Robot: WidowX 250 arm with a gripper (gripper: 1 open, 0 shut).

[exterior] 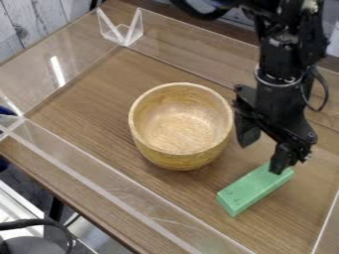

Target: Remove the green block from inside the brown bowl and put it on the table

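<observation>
The desk is holding everything, with clear walls around it. The brown bowl is sitting near its middle with nothing in it. Just right of the bowl, the black claw is pointing down with its fingers open, gripping nothing. The green block is lying flat on the desk, below the claw.

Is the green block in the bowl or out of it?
Out. The green block lies flat on the table, right of the empty brown bowl.

Green block on table, open hand above.
</observation>
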